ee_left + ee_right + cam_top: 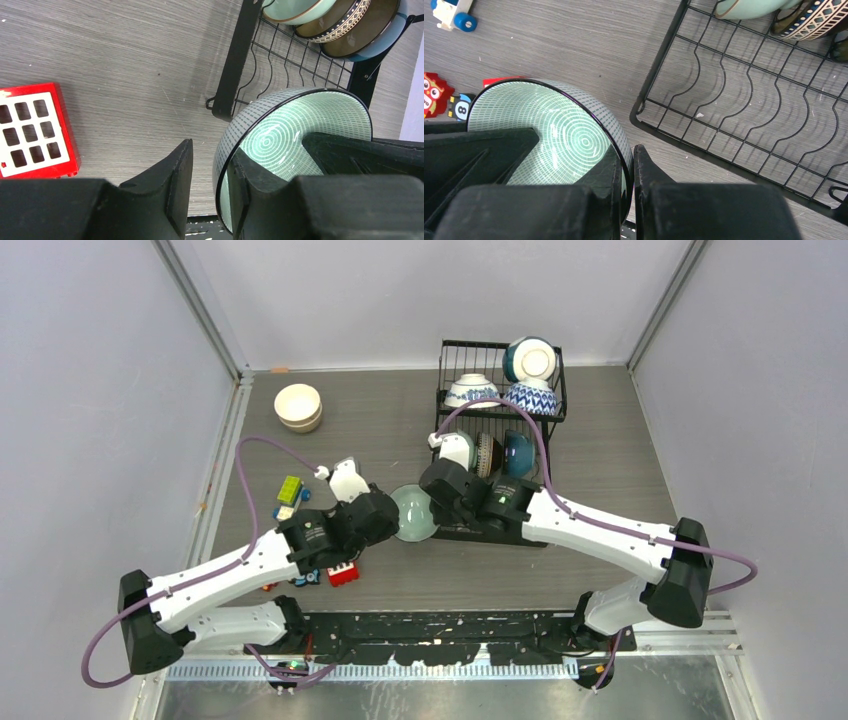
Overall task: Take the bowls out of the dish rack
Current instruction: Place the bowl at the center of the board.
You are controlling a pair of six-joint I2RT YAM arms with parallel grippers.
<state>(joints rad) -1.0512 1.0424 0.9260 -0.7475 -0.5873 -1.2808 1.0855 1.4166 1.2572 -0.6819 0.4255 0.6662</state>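
A pale green bowl (414, 513) with ring pattern hangs tilted above the table, just left of the black wire dish rack (545, 416). My right gripper (436, 506) is shut on its rim (628, 170); the bowl's inside fills the left of that view (554, 125). My left gripper (393, 517) is open and straddles the opposite rim (210, 175), one finger inside the bowl (280, 135), the other apart from its wall. The rack's lower slots hold a pale green (458, 448), a brown (487, 452) and a blue bowl (517, 452). The upper basket holds three more bowls (531, 397).
Two stacked cream bowls (298, 406) stand on the table at the far left. Toy blocks lie under and beside the left arm: a red one (342, 573) (35, 130) and a yellow-green one (289, 489). Walls close the table on three sides.
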